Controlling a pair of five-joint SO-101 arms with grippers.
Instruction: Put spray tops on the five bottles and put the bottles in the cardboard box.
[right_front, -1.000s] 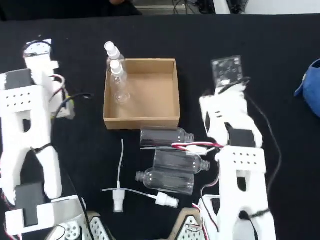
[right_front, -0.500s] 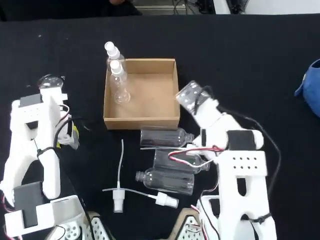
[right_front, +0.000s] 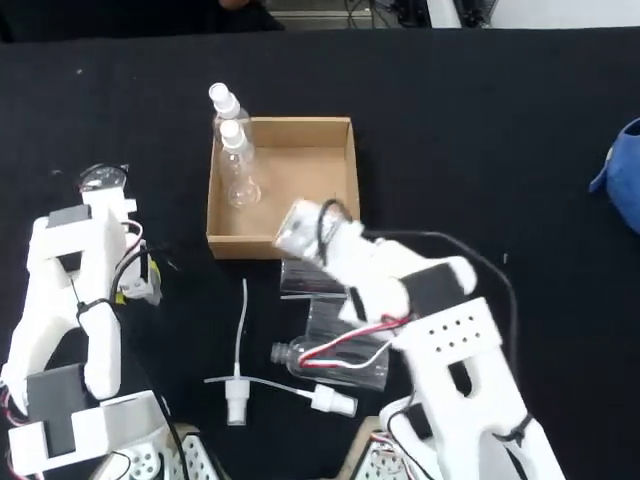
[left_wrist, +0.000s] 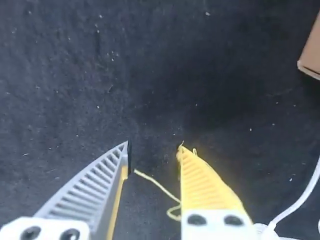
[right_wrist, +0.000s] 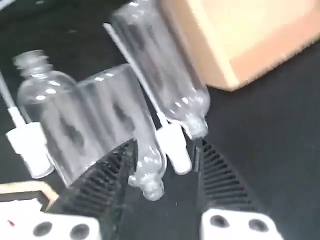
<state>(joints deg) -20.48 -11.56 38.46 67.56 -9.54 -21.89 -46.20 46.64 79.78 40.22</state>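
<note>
so here's where i'm at. my right gripper (right_wrist: 166, 146) is partway open, holding nothing, hovering low over the three uncapped bottles that lie between the cardboard box (right_front: 240, 243) and the table (right_front: 520, 150) edge where my bases sit. all three lie flat, with their long axes running roughly along the box's near wall. the box-side bottle (right_wrist: 155, 65) and the middle bottle (right_wrist: 107, 115) both point their mouths at my right gripper, and i'm looking at them lengthwise rather than end-on. the third bottle (right_front: 335, 365) is flipped, mouth toward the left edge.

what matters is what's between the jaws right now: a loose spray top (right_wrist: 174, 150) lying beside the box-side bottle's mouth, with its tube running back along that bottle, and the middle bottle's neck just beside it. they're crowded enough that i reckon closing here could pinch the top and the neck together, so i'd want to shift toward the box first.

my left gripper (left_wrist: 152, 150) is also partway open and empty, over bare cloth toward the left edge, well apart from the bottles, so the right arm is clearly the nearer one. two capped bottles (right_front: 240, 165) stand at the box's far left corner, and i can't tell if both are inside.
</note>
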